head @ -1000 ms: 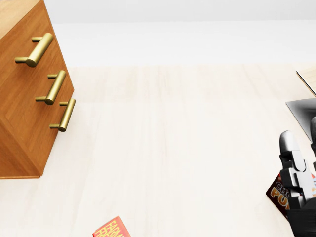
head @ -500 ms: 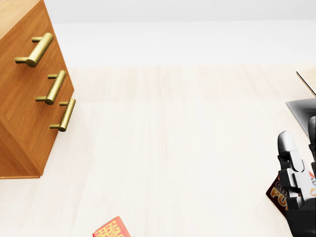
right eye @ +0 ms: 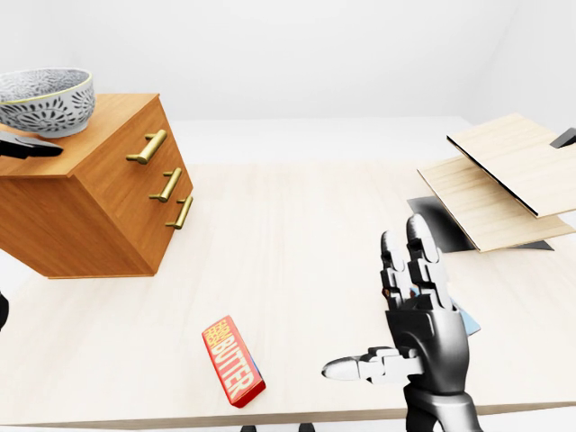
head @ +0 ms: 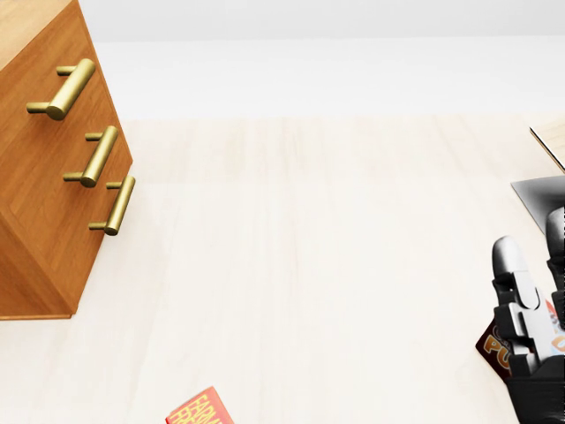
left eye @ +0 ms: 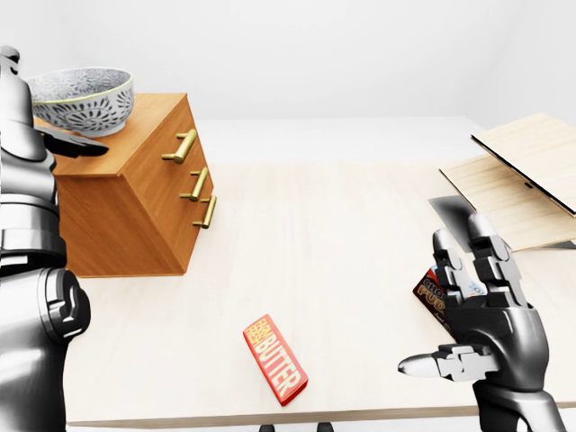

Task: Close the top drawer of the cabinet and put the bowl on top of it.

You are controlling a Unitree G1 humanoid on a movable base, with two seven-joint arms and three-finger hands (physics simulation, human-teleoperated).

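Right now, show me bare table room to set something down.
Widest bare patch: the middle of the table, between the cabinet and the right hand. A smaller strip runs between cabinet and butter box. Crowded: the left-eye view's right, with boards and a snack pack by the hand; the bowl takes part of the cabinet top.

A pale wooden table is shown, with a cabinet set on it at the left of the left-eye view. A red butter box is laid flat below and to the right of the cabinet, near the table's lower edge. A dark packet is placed well to the cabinet's right, partly hidden. Two pale boards are overlapped farthest right of the cabinet.
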